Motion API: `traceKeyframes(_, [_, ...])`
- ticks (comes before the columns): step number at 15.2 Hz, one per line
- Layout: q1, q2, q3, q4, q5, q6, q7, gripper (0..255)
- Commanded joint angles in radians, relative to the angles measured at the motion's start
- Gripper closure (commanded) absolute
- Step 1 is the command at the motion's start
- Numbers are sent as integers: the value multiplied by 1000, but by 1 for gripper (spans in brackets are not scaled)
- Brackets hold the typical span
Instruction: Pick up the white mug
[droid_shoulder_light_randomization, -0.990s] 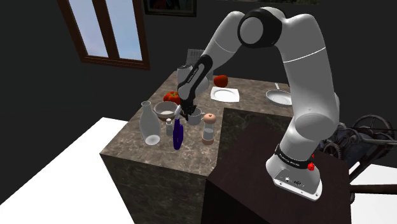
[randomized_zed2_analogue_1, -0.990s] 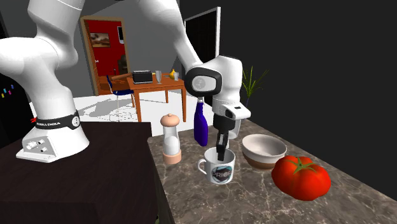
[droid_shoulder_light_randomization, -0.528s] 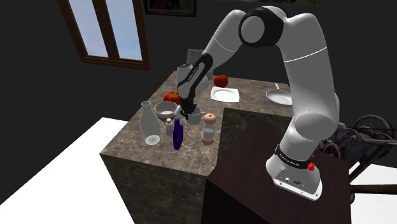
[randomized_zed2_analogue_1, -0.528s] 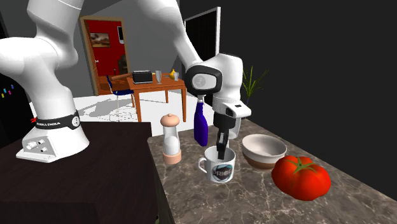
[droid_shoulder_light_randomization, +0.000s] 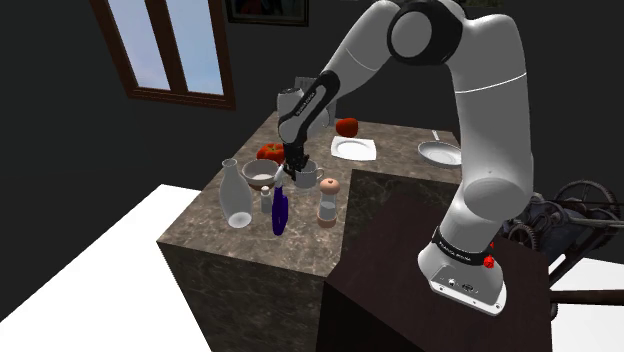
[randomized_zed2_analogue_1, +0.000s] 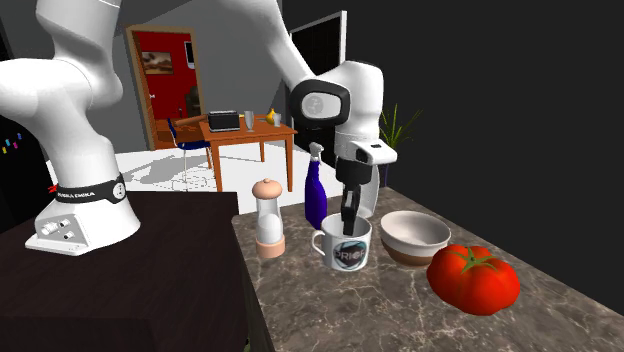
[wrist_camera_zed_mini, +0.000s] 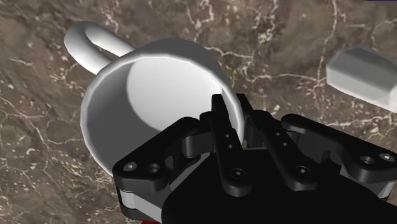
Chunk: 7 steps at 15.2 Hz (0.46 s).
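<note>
- Wrist view: we see the gripper pinching the mug by its rim wall, one finger inside the cup and the other outside.
- The handle sticks out on the side of the cup opposite the gripper.
- In the second exterior view we find the mug upright, directly under the gripper, between the mill and the bowl, with the tomato near.
- Its base is off the counter.
</note>
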Motion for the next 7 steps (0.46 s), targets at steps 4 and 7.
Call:
traceKeyframes(4, [1,-56,0,-1,0,-55,-1,255])
traceKeyframes(7, [1,-68,0,-1,0,-67,-2,255])
